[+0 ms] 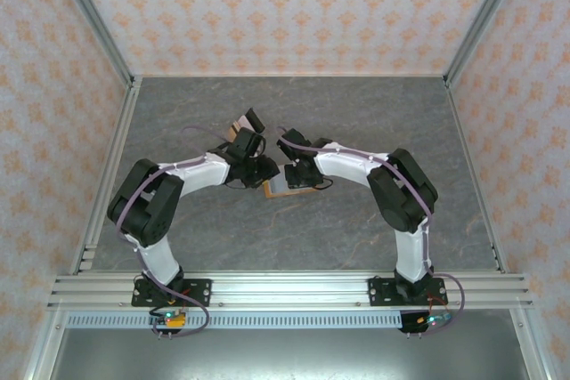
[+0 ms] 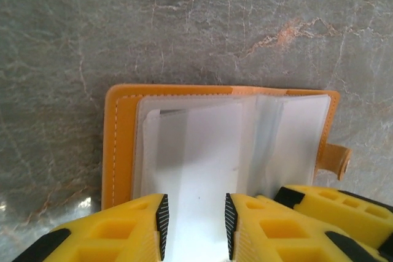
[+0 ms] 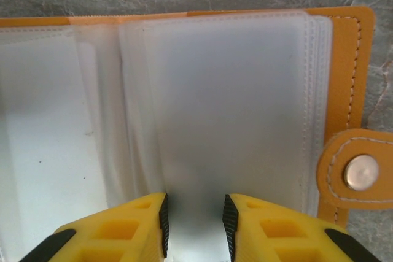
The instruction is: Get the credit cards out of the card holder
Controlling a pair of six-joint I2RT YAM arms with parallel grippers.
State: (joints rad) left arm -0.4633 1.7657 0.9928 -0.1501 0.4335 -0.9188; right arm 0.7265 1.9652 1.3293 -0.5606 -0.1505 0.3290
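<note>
An open orange-tan leather card holder (image 2: 120, 145) with cloudy clear-plastic sleeves lies flat on the grey marbled tabletop (image 2: 184, 23), mid-table between the arms. Its long axis runs left to right, and its snap tab (image 3: 359, 173) points right. The left gripper (image 2: 195, 213) sits over the left half and the right gripper (image 3: 194, 213) over the right half. The holder lies beneath both, and neither arm is clearly nearer. Each claw's jaws stand narrowly apart with a sleeve in the gap; whether they pinch it cannot be told.
</note>
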